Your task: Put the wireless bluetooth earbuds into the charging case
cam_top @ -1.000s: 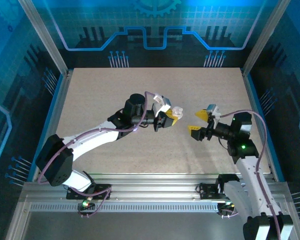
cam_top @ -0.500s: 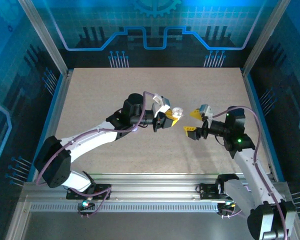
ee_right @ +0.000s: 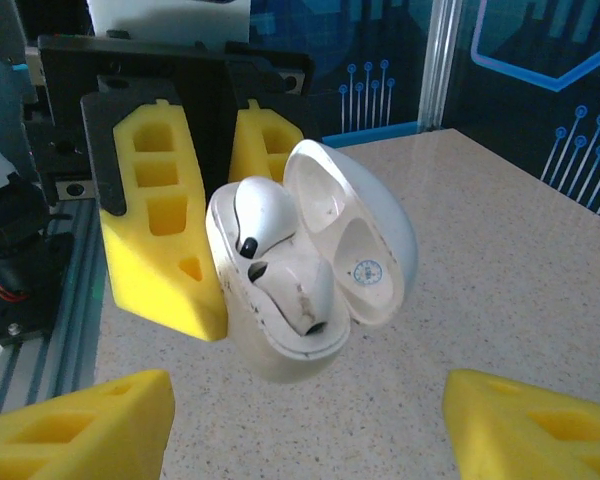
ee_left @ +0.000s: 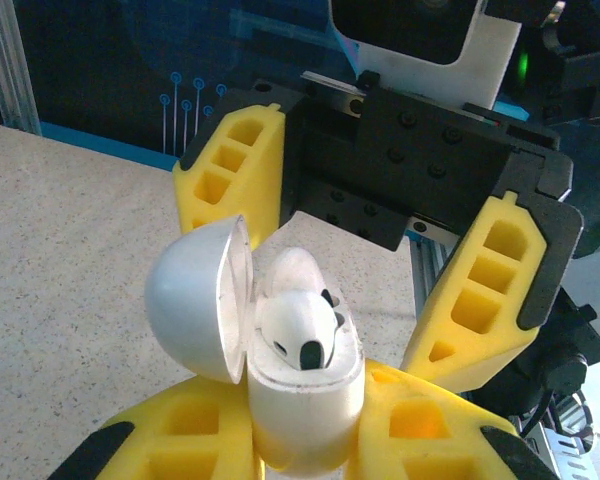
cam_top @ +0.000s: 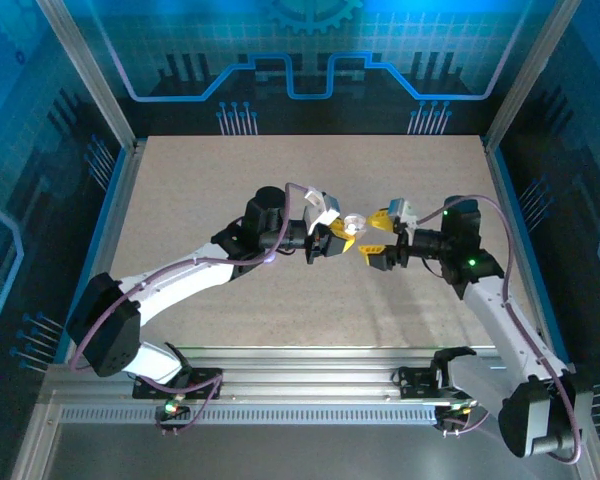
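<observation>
We hold the charging case [ee_left: 305, 400] clamped in the left gripper [cam_top: 340, 238], base down and lid [ee_left: 195, 300] swung open, so that its inside faces the other arm. Both earbuds [ee_right: 295, 285] sit in the case side by side; the nearer one in the right wrist view looks a little proud, though we cannot be sure. The right gripper [cam_top: 373, 237] stands open, one jaw on either side of the case and touching nothing, which we judge suits a press on a bud or a push on the lid. Our left arm reaches forward to the middle of the table [cam_top: 230, 180], with the case lifted off it; our right arm bends inward to meet it, the two grippers nose to nose
</observation>
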You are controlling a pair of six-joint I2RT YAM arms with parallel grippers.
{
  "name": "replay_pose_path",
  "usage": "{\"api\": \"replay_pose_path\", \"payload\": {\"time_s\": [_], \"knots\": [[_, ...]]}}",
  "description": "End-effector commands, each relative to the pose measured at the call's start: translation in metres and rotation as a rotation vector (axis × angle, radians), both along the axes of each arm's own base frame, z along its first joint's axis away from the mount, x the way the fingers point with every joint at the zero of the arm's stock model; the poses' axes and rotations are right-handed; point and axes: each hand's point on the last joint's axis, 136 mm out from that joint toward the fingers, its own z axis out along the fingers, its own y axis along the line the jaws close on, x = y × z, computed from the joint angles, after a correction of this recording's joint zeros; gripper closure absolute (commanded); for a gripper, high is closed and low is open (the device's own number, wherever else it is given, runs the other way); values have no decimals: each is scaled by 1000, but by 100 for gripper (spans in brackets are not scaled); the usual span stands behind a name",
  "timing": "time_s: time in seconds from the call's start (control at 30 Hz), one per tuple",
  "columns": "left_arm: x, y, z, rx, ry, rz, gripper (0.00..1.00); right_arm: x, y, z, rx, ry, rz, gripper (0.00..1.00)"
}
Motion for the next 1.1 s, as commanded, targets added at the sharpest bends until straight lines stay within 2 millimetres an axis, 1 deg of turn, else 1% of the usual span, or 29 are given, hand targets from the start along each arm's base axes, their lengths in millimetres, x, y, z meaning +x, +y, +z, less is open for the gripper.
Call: {"api": "replay_pose_path", "payload": {"time_s": [0.0,0.17,0.43,0.83,1.07], "knots": [[-9,3,18,-32,-54,-35,90,-4,9,10,8,-23,63,29],[-9,3,18,-33,-53,-34,90,-3,14,13,10,-27,95,31],[-8,2,14,-27,-47,-35,90,-11,19,19,24,-36,155,35],[-5,2,9,-16,-39,-23,90,-21,16,31,16,-90,157,40],[-4,2,5,-11,-32,-18,90,-31,13,38,18,-118,153,43]]}}
